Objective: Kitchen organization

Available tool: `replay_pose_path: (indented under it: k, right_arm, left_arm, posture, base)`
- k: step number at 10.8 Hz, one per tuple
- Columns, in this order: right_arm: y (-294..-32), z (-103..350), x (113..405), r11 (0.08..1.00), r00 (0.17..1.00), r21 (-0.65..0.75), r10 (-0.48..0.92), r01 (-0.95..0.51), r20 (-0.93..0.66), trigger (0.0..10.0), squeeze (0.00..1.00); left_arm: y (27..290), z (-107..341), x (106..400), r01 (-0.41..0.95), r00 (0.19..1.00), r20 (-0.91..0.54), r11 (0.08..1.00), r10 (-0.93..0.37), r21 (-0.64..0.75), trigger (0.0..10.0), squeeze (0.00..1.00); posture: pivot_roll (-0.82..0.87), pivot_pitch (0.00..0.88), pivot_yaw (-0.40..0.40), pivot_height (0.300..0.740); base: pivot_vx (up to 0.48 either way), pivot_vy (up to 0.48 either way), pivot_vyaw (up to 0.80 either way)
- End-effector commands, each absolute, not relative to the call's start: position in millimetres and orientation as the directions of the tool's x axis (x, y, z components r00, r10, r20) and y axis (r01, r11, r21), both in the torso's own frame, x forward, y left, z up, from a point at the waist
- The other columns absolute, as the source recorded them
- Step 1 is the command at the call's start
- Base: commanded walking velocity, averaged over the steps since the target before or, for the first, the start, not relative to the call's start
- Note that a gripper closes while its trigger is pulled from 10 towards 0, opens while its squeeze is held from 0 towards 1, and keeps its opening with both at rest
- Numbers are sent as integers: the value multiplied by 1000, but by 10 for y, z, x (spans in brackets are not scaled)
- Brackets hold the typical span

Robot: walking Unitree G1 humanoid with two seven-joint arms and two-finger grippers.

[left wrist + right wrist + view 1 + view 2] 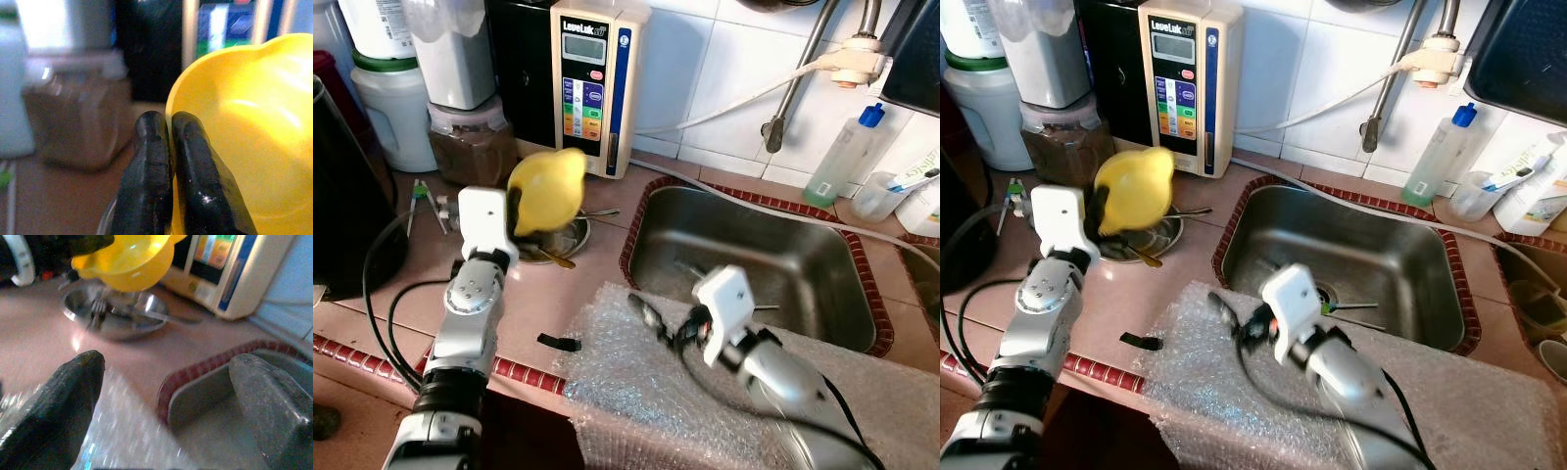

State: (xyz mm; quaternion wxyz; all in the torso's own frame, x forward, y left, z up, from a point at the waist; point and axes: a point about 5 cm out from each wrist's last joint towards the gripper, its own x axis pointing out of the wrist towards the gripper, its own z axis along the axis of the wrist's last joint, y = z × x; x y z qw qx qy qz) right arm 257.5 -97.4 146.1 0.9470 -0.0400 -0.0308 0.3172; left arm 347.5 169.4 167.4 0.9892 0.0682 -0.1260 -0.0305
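— What was the yellow bowl (pixel 548 191) made of?
— Smooth, glossy plastic. Left of the sink (pixel 744 257), a brushed steel basin, a shiny metal dish (pixel 115 316) sat on the polished pinkish stone surface (pixel 563 294).
— And the sheet in front of the sink?
— Crinkled clear bubble wrap (pixel 636 382).

Right gripper (pixel 166 396): fingers (pixel 54 406) spread apart, above bubble wrap (pixel 117 431). Beyond: pink counter (pixel 39 342), red-trimmed sink rim (pixel 195 382). Yellow bowl (pixel 129 262) suspended above steel dish (pixel 117 313) containing fork (pixel 98 308). Beige appliance (pixel 230 269) with coloured button panel behind dish.
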Motion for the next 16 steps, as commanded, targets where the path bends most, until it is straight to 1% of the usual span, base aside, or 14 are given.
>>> replay_pose_path:
  k: [1,2,4,5,6,7,8,9,10,12,14,16]
  right_arm:
    - [-1019,1517,2631,818,817,-75,574,-570,60,10000,0]
    - [-974,1576,2701,819,814,-84,573,-567,91,10000,0]
    - [-909,1692,2795,830,817,-48,556,-556,153,10000,0]
    - [-899,1713,2805,832,817,-43,553,-554,163,10000,0]
    - [-922,1747,2850,861,844,-32,504,-507,183,10000,0]
    - [-964,1770,2880,882,865,8,460,-471,198,10000,0]
    - [-997,1793,2935,900,884,36,419,-435,208,10000,0]
    - [-1010,1797,2957,906,891,43,403,-420,209,10000,0]
    - [-1028,1798,2997,916,904,69,373,-394,209,0,0]
    - [-1015,1800,3070,926,919,98,340,-364,200,0,0]
    - [-874,1730,3155,928,930,108,340,-356,136,0,0]
    - [-814,1687,3221,936,946,146,310,-321,97,0,0]
  left_arm:
    - [1548,1772,3442,91,942,302,979,-145,184,0,0]
    - [1336,1874,3389,190,899,343,948,-272,255,0,0]
    - [1114,1967,3329,289,827,381,894,-414,344,0,0]
    - [1083,1968,3319,301,816,382,883,-434,361,0,0]
    - [973,1985,3251,343,774,396,853,-494,394,0,0]
    - [920,1965,3216,364,760,387,834,-523,414,0,0]
    - [883,1936,3181,382,754,384,831,-533,403,0,0]
    - [863,1934,3165,389,749,387,830,-537,400,0,0]
    - [832,1942,3141,400,739,396,828,-545,393,0,0]
    - [795,1944,3106,411,732,400,825,-552,387,0,0]
    - [803,1959,3126,395,748,399,839,-530,373,0,0]
    - [808,1974,3138,399,743,397,833,-538,382,0,0]
  posture:
    - [153,0,-83,740]
    - [159,0,-75,740]
    - [160,0,-66,740]
    - [160,0,-66,740]
    - [159,0,-68,740]
    - [157,0,-71,740]
    - [154,0,-74,740]
    - [154,0,-76,740]
    - [154,0,-76,740]
    - [154,0,-78,740]
    - [157,0,-67,740]
    - [156,0,-55,740]
  base:
    - [0,0,0]
    - [0,0,0]
    - [0,0,0]
    - [0,0,0]
    - [0,0,0]
    - [0,0,0]
    - [0,0,0]
    - [0,0,0]
    - [0,0,0]
    - [0,0,0]
    - [0,0,0]
    - [0,0,0]
